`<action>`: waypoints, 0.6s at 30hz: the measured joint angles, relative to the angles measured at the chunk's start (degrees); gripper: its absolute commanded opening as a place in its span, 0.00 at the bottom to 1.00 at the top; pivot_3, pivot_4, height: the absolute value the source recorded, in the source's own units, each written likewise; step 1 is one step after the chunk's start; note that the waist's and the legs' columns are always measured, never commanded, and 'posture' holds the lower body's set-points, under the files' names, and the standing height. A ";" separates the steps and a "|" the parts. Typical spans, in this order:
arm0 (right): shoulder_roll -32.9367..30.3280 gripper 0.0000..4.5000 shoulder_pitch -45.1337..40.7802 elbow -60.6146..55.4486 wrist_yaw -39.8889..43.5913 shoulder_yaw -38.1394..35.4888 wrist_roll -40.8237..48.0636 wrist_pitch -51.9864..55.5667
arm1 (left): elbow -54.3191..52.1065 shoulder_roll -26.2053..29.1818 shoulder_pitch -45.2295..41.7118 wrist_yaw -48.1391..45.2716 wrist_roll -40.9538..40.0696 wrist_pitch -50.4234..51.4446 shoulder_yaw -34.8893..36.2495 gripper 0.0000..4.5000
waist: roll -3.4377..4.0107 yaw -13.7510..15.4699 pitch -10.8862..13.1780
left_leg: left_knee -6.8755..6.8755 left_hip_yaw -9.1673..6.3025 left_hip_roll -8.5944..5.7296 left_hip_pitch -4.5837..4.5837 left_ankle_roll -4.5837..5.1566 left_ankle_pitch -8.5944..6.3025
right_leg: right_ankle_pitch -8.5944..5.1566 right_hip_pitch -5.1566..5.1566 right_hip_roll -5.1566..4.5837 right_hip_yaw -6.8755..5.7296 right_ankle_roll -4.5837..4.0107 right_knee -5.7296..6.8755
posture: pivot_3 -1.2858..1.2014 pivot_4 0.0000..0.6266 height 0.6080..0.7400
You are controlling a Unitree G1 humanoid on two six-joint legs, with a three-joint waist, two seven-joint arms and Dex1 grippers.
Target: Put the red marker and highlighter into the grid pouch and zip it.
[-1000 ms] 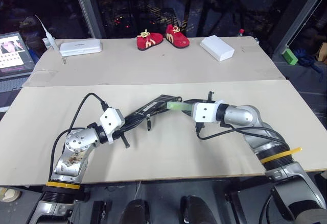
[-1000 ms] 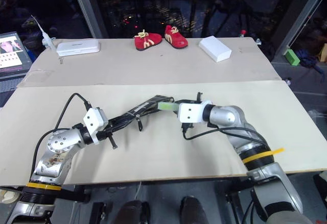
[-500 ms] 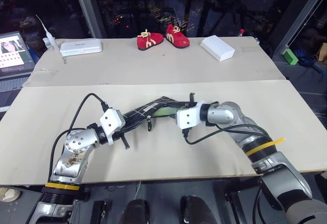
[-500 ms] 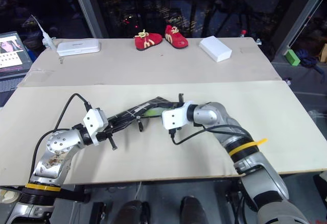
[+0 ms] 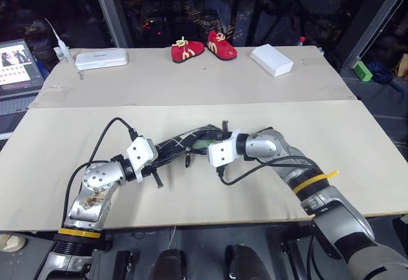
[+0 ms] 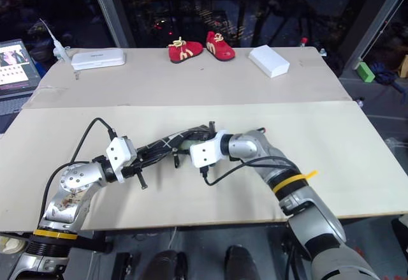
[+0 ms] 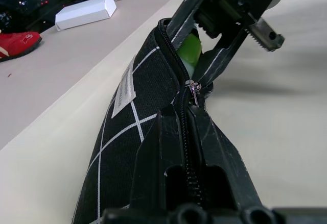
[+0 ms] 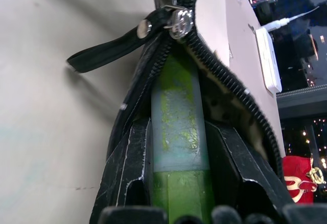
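Two pale beige tabletops (image 5: 191, 82) set end to end, a seam running across mid-frame. Dark glass wall (image 5: 191, 6) along the top, with small points of light and dim reflections in it. Slanted metal window post (image 5: 105, 9) at upper left, another dark post (image 5: 373, 18) at upper right. Lit laptop screen (image 5: 16, 66) at the left edge. On the far tabletop: flat white case (image 5: 101, 58), pair of small red shoes (image 5: 203, 48), white box (image 5: 271, 60). Green block (image 5: 362, 70) at the right edge, on dark floor.
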 measured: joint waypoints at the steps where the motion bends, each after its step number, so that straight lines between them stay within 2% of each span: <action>1: 0.00 0.46 0.00 0.00 0.06 -0.10 0.13 0.03 | 0.00 0.00 -0.11 0.00 -0.01 0.00 0.00 0.00 | 0.00 0.00 0.00 | 0.00 0.00 0.00 0.00 0.00 0.00 | 0.00 0.00 0.00 0.00 0.00 0.00 | 0.52 0.24 1.00; 2: 0.01 0.50 0.01 -0.01 0.62 -0.25 1.17 0.41 | 0.00 0.00 -0.15 -0.02 -0.01 0.00 0.00 0.00 | 0.00 0.00 0.00 | 0.00 0.00 0.00 0.00 0.00 0.00 | 0.00 0.00 0.00 0.00 0.00 0.00 | 0.52 0.24 1.00; 4: -0.06 0.64 0.02 -0.26 1.79 -1.04 2.93 1.35 | 0.00 -0.13 -0.15 -0.07 -0.01 0.00 -0.05 0.00 | 0.00 0.01 0.00 | 0.00 0.00 0.00 0.00 0.00 0.00 | 0.00 0.00 -0.01 0.00 0.00 -0.01 | 0.52 0.24 1.00; 12: -6.19 0.64 1.23 -3.94 7.51 -8.78 13.53 6.43 | 0.02 -0.57 -0.25 -0.01 0.00 0.01 -0.18 0.00 | 0.00 0.16 0.00 | 0.00 -0.02 0.01 0.00 0.01 -0.01 | 0.00 0.03 -0.02 -0.01 0.00 -0.04 | 0.52 0.24 1.00; 18: -10.47 0.64 9.94 -14.92 16.74 -17.47 31.94 26.72 | 0.05 -1.07 -0.56 0.24 0.19 0.00 -0.41 0.00 | 0.00 0.24 0.00 | 0.00 -0.08 0.02 0.00 0.02 -0.01 | 0.01 0.07 -0.09 -0.02 -0.01 -0.04 | 0.52 0.24 1.00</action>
